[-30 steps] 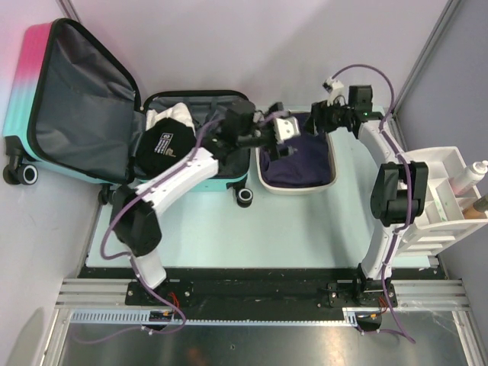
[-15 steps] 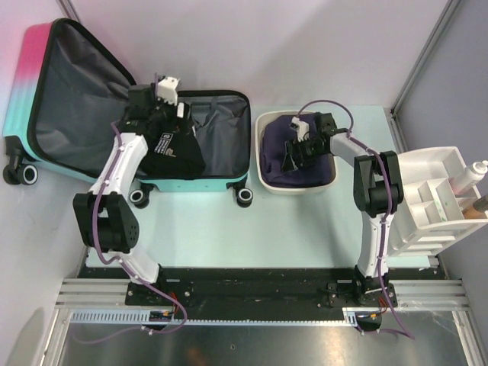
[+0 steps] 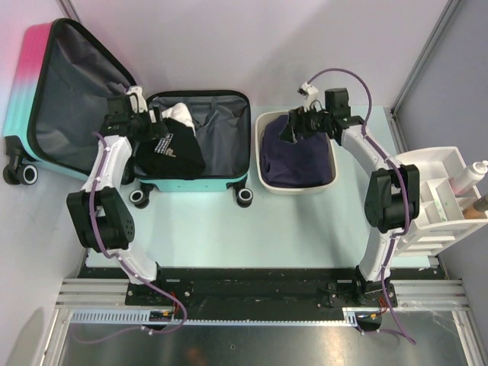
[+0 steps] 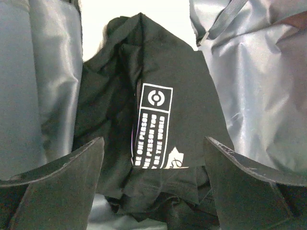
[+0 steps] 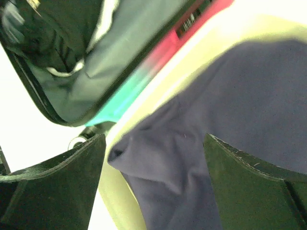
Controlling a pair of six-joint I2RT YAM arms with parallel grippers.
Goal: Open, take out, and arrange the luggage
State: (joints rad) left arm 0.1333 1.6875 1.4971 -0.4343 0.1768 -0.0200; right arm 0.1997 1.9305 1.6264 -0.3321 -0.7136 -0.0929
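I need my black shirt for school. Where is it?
From above, the black shirt lies in the open luggage, on its left side, right below the left hand.

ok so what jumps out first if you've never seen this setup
The open luggage at far left stands out, pink-to-teal with its lid propped up, a black printed garment inside under the open left end effector. Beside it, a white tub holds navy cloth, the right end effector open above.
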